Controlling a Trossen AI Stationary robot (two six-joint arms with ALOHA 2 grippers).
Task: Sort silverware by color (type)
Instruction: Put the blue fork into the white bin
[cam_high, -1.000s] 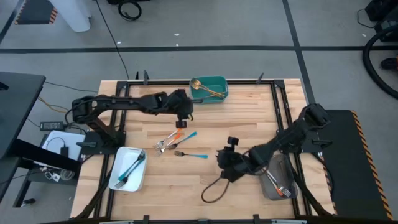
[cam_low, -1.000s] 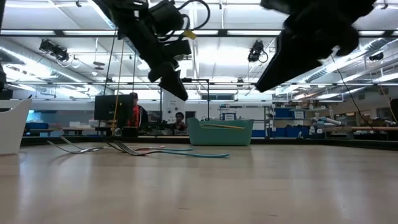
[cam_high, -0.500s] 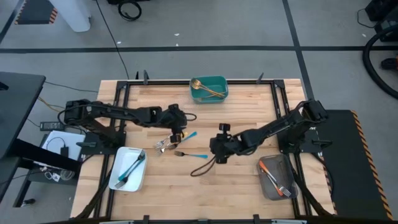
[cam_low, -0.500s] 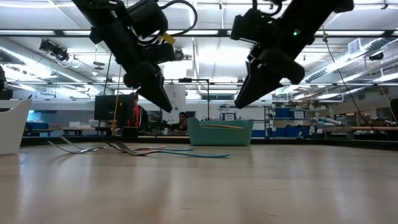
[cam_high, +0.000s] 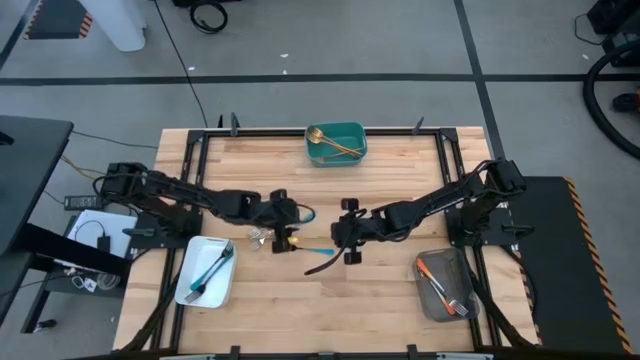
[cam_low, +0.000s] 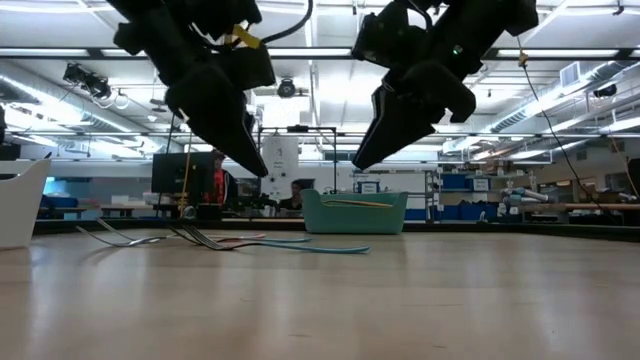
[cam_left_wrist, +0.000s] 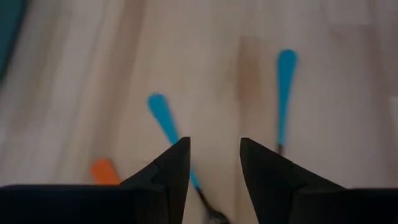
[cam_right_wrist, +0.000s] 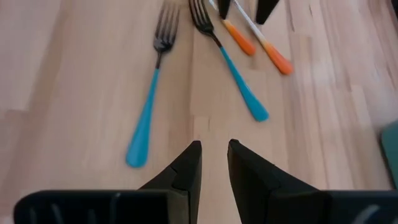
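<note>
With both the left gripper (cam_left_wrist: 214, 163) and right gripper (cam_right_wrist: 214, 163) parted, empty, above the 2 blue-handled forks (cam_right_wrist: 147, 112), they risk colliding.

Three trays sit on the table: teal (cam_high: 340, 142) at upper centre, white (cam_high: 192, 287) lower left, grey (cam_high: 436, 297) lower right. Mid-frame lie two blue-handled forks (cam_right_wrist: 145, 117) and two orange-handled pieces (cam_right_wrist: 274, 55).

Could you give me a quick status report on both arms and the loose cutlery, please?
Left gripper open, empty, over the blue-handled forks. Right gripper open, empty, facing the same pile. Orange-handled pieces loose beside them. Each gripper in the other's way.
</note>
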